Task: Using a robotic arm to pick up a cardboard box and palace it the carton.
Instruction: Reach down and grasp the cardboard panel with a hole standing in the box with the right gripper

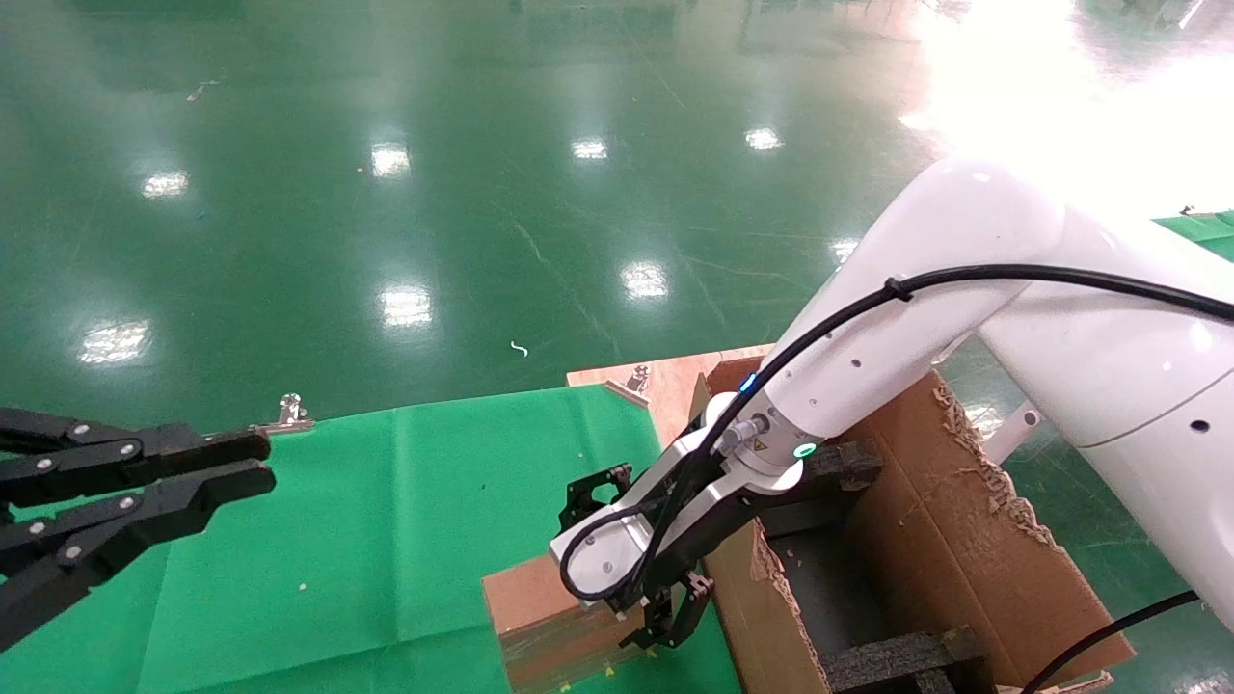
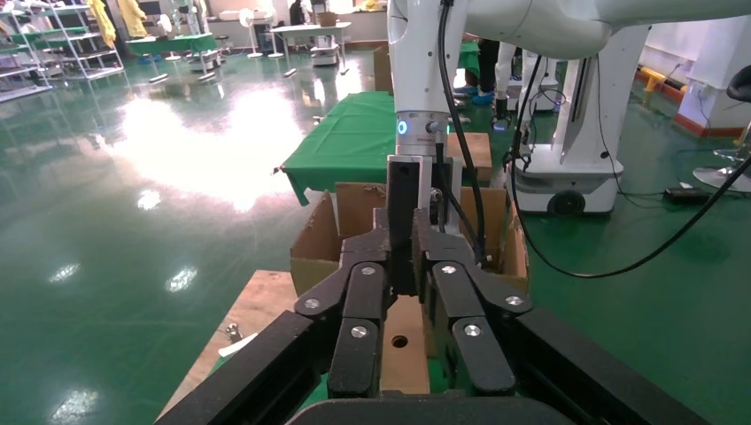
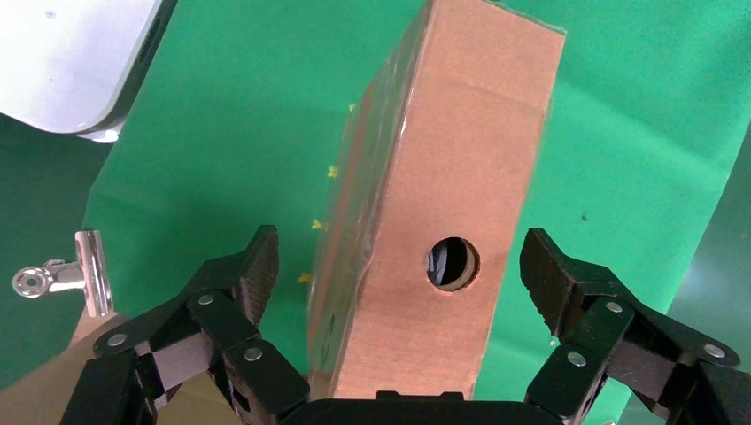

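a: where's the right gripper (image 3: 403, 266)?
b: low over the green cloth (image 1: 386, 540), fingers (image 3: 248, 274) spread wide on either side of the cardboard box (image 3: 443, 204), not touching it.
a: and the box itself?
b: lying on the cloth just beside the carton (image 1: 945, 540), round hole (image 3: 452, 263) facing the wrist camera. black foam blocks (image 1: 906, 660) sit inside the carton.
a: left gripper (image 1: 255, 463)?
b: hanging off at the left edge of the cloth, fingers drawn narrow, holding nothing.

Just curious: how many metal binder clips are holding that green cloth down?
3 visible: one binder clip at the green cloth's far edge, another binder clip at its far corner, a third at its near edge; others may be hidden.
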You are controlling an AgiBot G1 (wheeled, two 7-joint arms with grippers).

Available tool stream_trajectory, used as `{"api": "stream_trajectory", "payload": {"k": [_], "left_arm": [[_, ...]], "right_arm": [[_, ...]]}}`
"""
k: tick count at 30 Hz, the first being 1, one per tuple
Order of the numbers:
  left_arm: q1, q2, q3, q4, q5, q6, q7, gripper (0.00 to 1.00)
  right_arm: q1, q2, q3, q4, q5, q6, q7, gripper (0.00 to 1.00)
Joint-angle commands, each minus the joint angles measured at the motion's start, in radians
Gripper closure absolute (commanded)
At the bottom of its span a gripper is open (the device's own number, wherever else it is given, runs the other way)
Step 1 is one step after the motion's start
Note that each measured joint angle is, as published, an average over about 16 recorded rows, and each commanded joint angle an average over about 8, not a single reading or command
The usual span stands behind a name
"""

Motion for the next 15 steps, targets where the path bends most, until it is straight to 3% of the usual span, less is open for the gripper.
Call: {"api": "stream_trajectory", "payload": {"k": [1, 15], "left_arm": [[0.000, 0.000, 0.000, 0.000, 0.000, 0.000, 0.000, 0.00], [0.000, 0.000, 0.000, 0.000, 0.000, 0.000, 0.000, 0.00]], "right_arm": [[0.002, -0.001, -0.005, 0.000, -0.003, 0.000, 0.000, 1.00], [-0.002, 0.002, 0.005, 0.000, 0.003, 0.000, 0.000, 1.00]]}}
